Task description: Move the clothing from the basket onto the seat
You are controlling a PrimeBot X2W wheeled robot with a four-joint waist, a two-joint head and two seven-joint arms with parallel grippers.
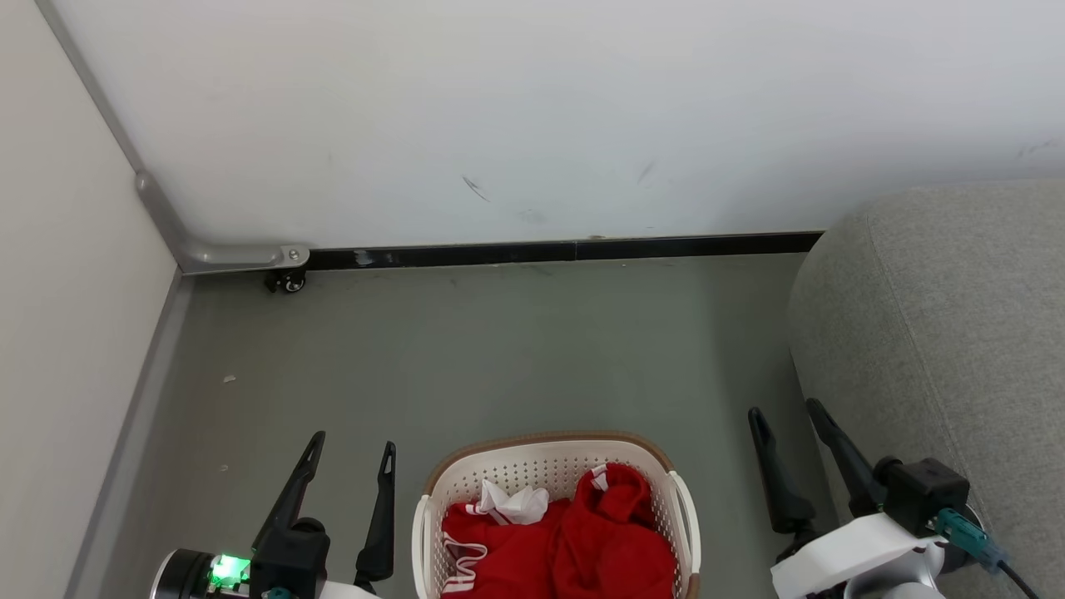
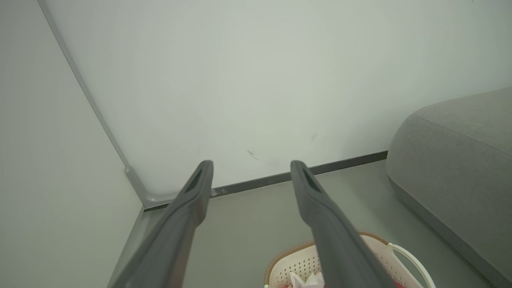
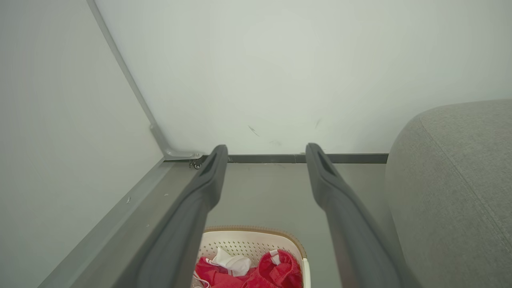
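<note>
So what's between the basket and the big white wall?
Just bare grey floor. The head view shows it running from the basket to the wall.

Your left gripper [image 1: 352, 443]: two long matte black fingers [image 1: 378, 516], tapering to narrow tips, slot recess near each tip. Black wrist housing [image 1: 291, 553] behind, green light [image 1: 225, 570] glowing beside it. Your right gripper [image 1: 785, 409]: same dark fingers, then black block [image 1: 923, 491], white shell [image 1: 849, 557], teal connector [image 1: 965, 532] with black cable [image 1: 1015, 578]. In wrist views you see fingers as dark grey.
</note>
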